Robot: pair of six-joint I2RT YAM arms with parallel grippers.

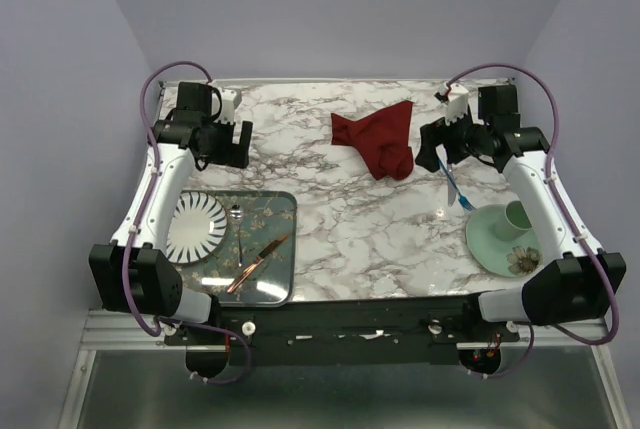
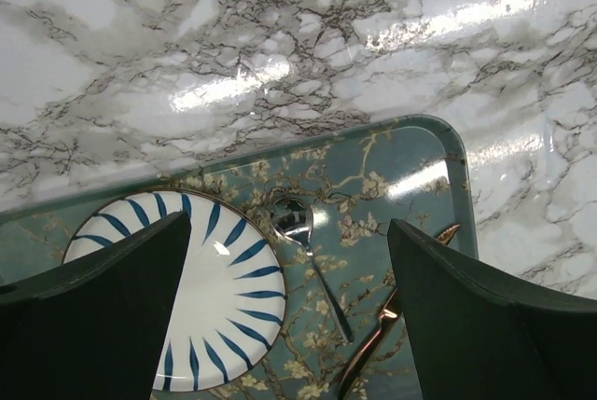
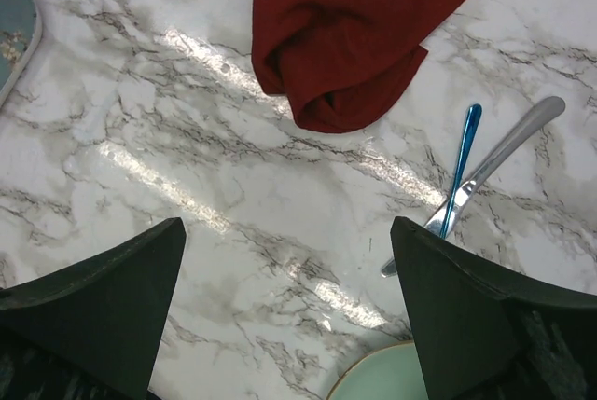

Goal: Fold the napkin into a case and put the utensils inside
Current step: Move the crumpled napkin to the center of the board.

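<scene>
- The napkin (image 1: 378,141) lies crumpled on the marble table (image 1: 330,239), at approx. 1 o'clock from the table centre in the top view. It is a loose heap, not yet folded into a case.
- The utensils lie flat on the table at approx. 3 o'clock from the centre, near the napkin but not touching it.
- The blue fork (image 3: 469,139) and the silvery utensil (image 3: 522,130) cross each other near their middles. Their handles point to approx. 1 o'clock in the right wrist view.
- The right gripper (image 1: 438,149) hangs above the table betw. the napkin and the utensils. Its pincer is released, the jaws stand wide apart and grasp nothing.
- The left gripper (image 1: 228,147) is at approx. 10 o'clock, above the far edge of the tray (image 1: 290,209). Its pincer is also released and grasps nothing.
- On the tray, at approx. 8 o'clock, are a striped plate (image 1: 192,226), a small spoon (image 2: 297,223) and a copper knife (image 1: 258,261).
- A green plate (image 1: 490,244) with a cup (image 1: 520,217) on it is at approx. 4 o'clock, just beside the utensils' near ends.
</scene>
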